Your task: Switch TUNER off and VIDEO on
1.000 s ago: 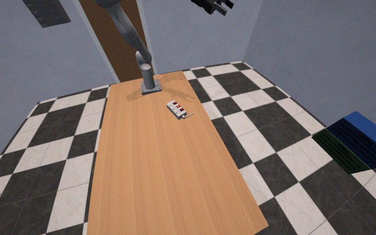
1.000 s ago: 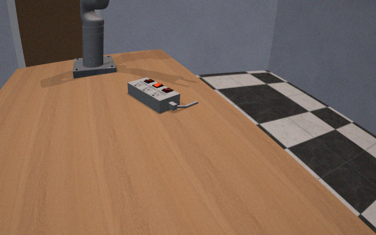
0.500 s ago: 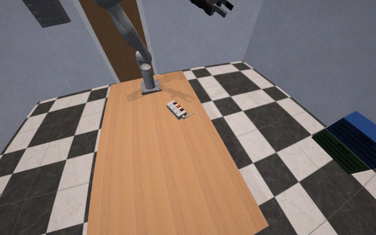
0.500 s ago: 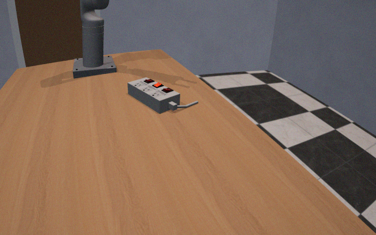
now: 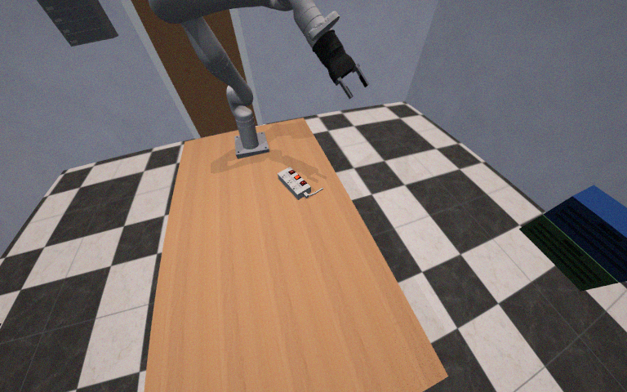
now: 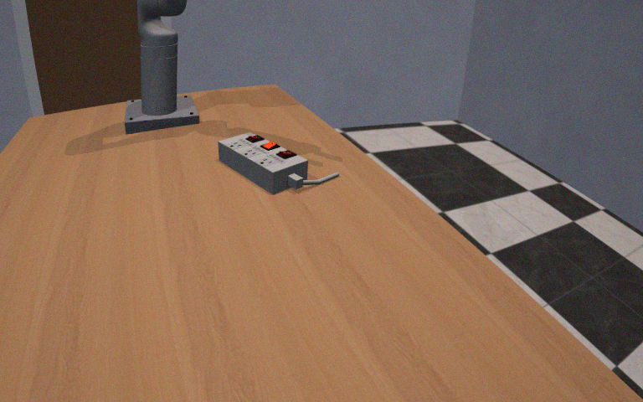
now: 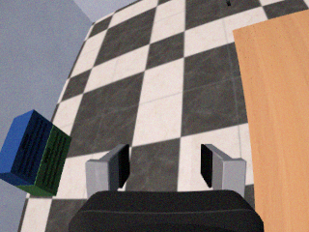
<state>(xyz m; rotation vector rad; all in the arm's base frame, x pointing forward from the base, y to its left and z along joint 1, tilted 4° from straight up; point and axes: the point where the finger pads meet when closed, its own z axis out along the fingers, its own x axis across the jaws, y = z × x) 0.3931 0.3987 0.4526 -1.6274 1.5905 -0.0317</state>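
On the worktop (image 6: 141, 284), just in front of the arm's base plate (image 6: 135, 124), the power strip (image 6: 258, 163) lies flat and right way up, its cord stub (image 6: 322, 178) pointing toward the right edge. Of its three switches, only the middle one (image 6: 270, 145) glows; labels are too small to read. Farther right, the gripper (image 5: 354, 86) hangs high above the floor, jaws wide apart and empty. No switch looks pressed yet; both toggles remain.

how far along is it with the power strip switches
Nothing looks done yet. The power strip lies flat on the table, middle switch glowing brightest, labels too small to read. The gripper hangs high above the floor beside the table, jaws open and empty. Left: reach the strip and flip both switches.
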